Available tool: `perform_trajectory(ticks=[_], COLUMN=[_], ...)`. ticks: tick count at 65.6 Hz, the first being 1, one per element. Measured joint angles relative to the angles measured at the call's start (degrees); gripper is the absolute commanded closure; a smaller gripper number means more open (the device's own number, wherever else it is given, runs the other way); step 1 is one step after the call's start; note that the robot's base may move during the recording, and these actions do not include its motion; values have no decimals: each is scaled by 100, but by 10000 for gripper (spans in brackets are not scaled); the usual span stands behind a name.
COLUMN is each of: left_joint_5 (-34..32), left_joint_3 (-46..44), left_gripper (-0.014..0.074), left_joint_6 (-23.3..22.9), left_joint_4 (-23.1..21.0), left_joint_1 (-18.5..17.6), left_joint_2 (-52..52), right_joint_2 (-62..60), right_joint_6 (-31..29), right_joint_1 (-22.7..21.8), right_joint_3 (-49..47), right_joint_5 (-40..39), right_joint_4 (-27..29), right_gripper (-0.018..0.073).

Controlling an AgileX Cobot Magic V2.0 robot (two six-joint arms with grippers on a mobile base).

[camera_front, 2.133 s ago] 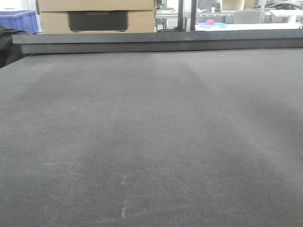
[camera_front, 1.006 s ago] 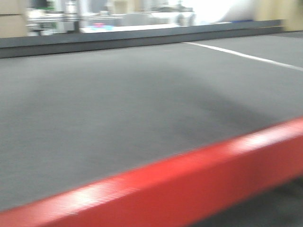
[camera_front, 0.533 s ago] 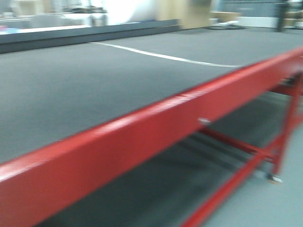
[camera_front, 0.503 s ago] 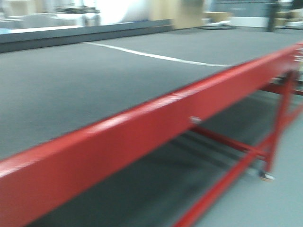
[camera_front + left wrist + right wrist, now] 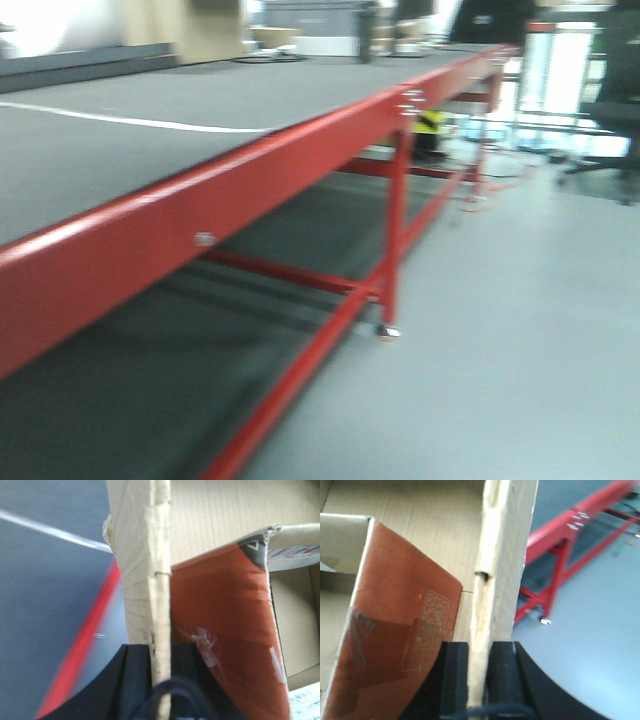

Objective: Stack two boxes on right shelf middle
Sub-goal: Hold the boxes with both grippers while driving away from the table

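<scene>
- One long counter (image 5: pixel 120 130), grey-topped with a red frame, fills the left of the front view and runs off toward the far right. Its red front rail is the nearest hard edge, close on the left.
- Open grey floor (image 5: pixel 520 330) lies to the right of it. It is bare as far as a dark chair (image 5: pixel 610 110) and some blurred clutter at the far end, so that side looks like the free lane for moving.
- A tan corrugated box (image 5: pixel 145 555) is held up between the two arms. Each wrist view looks along one of its upright walls, with an orange-brown panel (image 5: pixel 220 630) and yellowed tape inside. I cannot tell whether a second box rides with it.
- The left gripper (image 5: pixel 161 652) is clenched on the edge of one wall, with a black finger on each side of the cardboard. The counter's grey top and red rail show beyond it on the left.
- The right gripper (image 5: pixel 479 652) pinches what looks to be the opposite wall in the same way, with red counter legs and floor beyond it.
- No shelf shows in any view. By my reading, the box is picked up and in transit, and placing and stacking are both left to do.
- The counter leg (image 5: pixel 395 230), with its small metal foot, stands at the edge of the lane, and a box corner could clip it.
</scene>
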Motion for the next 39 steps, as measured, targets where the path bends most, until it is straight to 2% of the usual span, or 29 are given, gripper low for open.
perform_trajectory(ticks=[39], left_joint_5=[0], left_joint_3=[0], left_gripper=[708], left_joint_6=[-10], left_joint_4=[0], left_joint_1=[0], left_joint_2=[0], right_joint_2=[0], right_joint_6=[0], right_joint_1=[0], right_joint_3=[0], right_joint_5=[0], right_joint_4=[0], right_gripper=[712])
